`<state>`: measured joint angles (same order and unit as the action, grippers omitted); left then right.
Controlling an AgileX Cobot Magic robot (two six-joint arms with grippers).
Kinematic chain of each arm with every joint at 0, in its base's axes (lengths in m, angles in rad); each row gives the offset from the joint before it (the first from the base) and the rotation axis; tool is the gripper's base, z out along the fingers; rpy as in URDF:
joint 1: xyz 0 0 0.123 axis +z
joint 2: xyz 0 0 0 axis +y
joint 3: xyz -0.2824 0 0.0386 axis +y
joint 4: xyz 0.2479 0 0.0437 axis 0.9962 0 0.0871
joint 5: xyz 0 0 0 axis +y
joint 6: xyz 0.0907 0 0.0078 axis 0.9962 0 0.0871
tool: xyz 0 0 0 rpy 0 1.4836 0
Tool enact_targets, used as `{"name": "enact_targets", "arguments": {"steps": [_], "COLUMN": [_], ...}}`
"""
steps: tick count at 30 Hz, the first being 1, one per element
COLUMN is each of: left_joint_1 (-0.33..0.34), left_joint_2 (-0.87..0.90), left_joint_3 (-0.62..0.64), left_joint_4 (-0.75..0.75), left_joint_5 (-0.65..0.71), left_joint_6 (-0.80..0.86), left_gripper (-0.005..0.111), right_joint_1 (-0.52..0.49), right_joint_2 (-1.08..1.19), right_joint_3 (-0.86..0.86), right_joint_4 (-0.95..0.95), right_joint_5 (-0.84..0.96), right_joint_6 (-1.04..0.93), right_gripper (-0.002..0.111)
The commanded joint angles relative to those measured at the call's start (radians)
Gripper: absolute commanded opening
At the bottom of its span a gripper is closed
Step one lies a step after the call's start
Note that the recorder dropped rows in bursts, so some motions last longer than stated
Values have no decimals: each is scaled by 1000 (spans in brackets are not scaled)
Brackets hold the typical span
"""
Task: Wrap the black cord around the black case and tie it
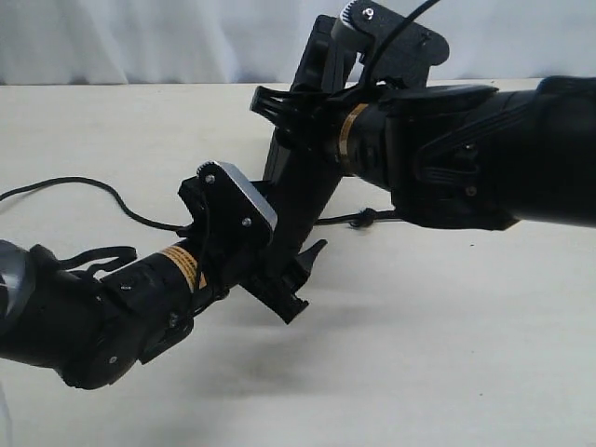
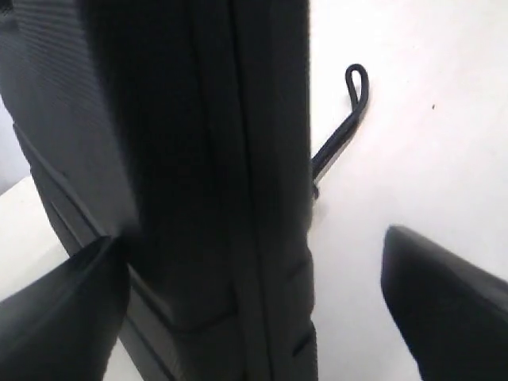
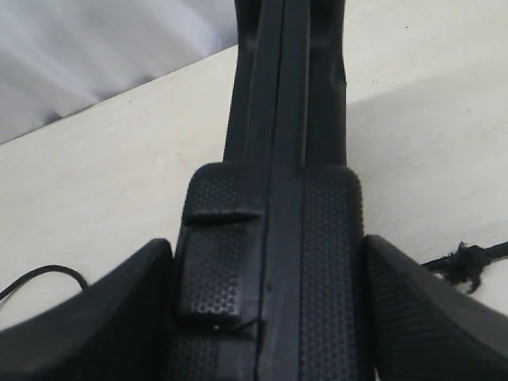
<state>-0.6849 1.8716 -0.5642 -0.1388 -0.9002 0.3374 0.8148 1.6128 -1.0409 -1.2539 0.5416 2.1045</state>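
Wrapping looks not yet begun: the black cord [image 1: 365, 219] lies loose on the table [image 1: 447, 354], its knot at 3 o'clock of the black case [image 1: 303, 186] and the rest trailing off at 9 o'clock. Your right gripper [image 3: 266, 262] clamps the case's upper end, holding it on edge and tilted. Your left gripper [image 2: 252, 238] stands wide apart around the lower end, gripping nothing. Next you'd likely need that free gripper on the cord. The case is closed, its contents hidden
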Motion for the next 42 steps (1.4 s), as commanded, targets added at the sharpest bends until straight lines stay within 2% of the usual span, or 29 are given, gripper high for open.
{"name": "enact_targets", "arguments": {"steps": [1,7,13,16,20,23,27,30,31,33,37,39,42], "left_joint_1": [-1,-1,10,22,45,52,50,50,50,50,50,50,50], "left_joint_2": [50,92,119,120,123,123,123,123,123,123,123,123,123], "left_joint_3": [-8,-79,-175,-188,-188,-188,-188,-188,-188,-188,-188,-188,-188], "left_joint_4": [38,-16,-30,-36,-36,-34,-32,-32,-32,-32,-34,-62,-111], "left_joint_5": [-77,-68,59,61,70,98,94,98,98,90,90,87,87], "left_joint_6": [-34,-49,-47,-47,-53,-53,-53,-53,-53,-53,-53,-58,-81], "left_gripper": [79,79,79,77,51,23,2,0,0,0,0,0,0], "right_joint_1": [-3,-3,-3,-3,-3,-3,-3,-3,-3,-3,-3,-3,-3], "right_joint_2": [-9,-9,-9,-9,-9,-9,-11,-11,-11,-11,-23,-50,-119], "right_joint_3": [-5,-5,-5,-5,-5,-5,-5,-5,-5,-5,-5,-5,-5], "right_joint_4": [20,33,45,45,47,97,126,126,124,124,124,124,114], "right_joint_5": [-25,-65,-65,-58,-39,-13,-15,-15,-15,-15,-17,-17,34], "right_joint_6": [5,5,5,5,5,5,0,0,0,0,-9,-55,-116], "right_gripper": [4,4,4,4,4,4,5,16,24,46,71,78,82]}}
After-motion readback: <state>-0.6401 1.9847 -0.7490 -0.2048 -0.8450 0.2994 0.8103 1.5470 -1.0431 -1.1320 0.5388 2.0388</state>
